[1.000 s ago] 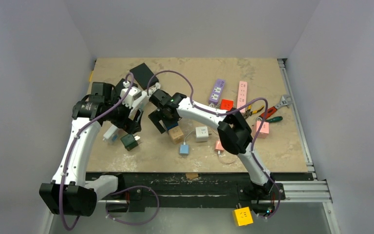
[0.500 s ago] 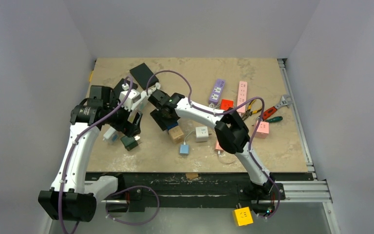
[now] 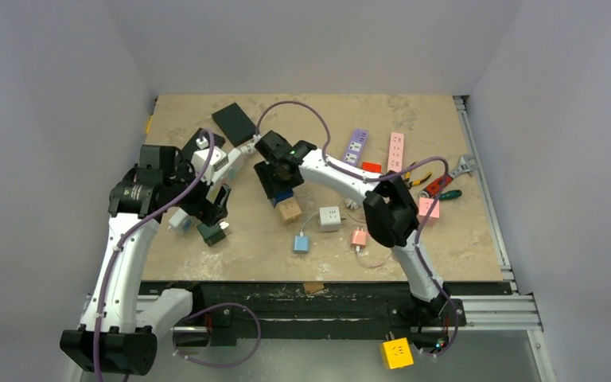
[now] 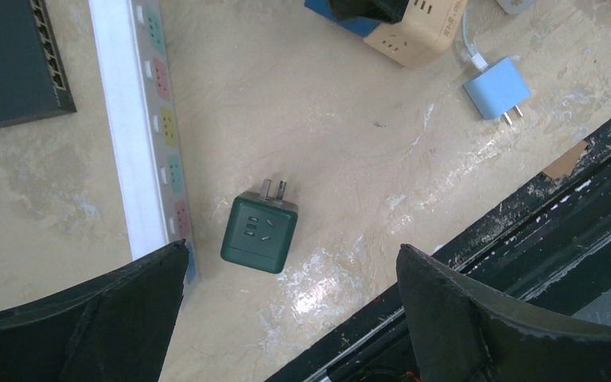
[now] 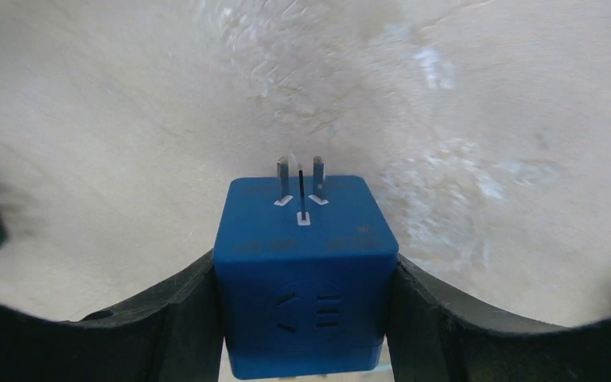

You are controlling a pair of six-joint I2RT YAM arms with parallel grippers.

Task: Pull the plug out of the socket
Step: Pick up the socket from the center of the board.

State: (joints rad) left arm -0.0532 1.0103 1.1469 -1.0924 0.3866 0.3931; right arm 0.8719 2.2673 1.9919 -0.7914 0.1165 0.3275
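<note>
**Item: blue cube adapter** (image 5: 302,270), the task's thing as we read it.

**Location:** between the right gripper (image 5: 304,267) fingers (image 5: 167,318), low over the table (image 5: 127,95). It is left of centre and touches a tan cube adapter (image 3: 289,210).

**Right fingers:** we see one pressed against each side face of the blue cube, pinching it.

**Left gripper** (image 4: 290,251)**:** fingers (image 4: 95,318) spread wide with nothing between them. It hovers over a green cube adapter (image 4: 258,233), which lies just beside a white power strip (image 4: 139,127).

**Orientation:** the body is cubic, so we find no real long axis; the prongs give the direction. Its three flat prongs point out past the fingertips, away from the wrist, and they stand bare, in no socket. A face with socket slots is turned toward the wrist camera.

**Progress (our judgement):**
- The grasp appears made.
- The pull appears not yet done, since blue and tan sit against each other in the overhead view.
- A pale edge shows under the blue cube in the wrist view.
- Any joint between the two is hidden, so we cannot tell whether pins are seated there.

**Left to do:** draw the blue cube straight away from the tan one. The tan cube is not held by either gripper and may come along with it.
</note>
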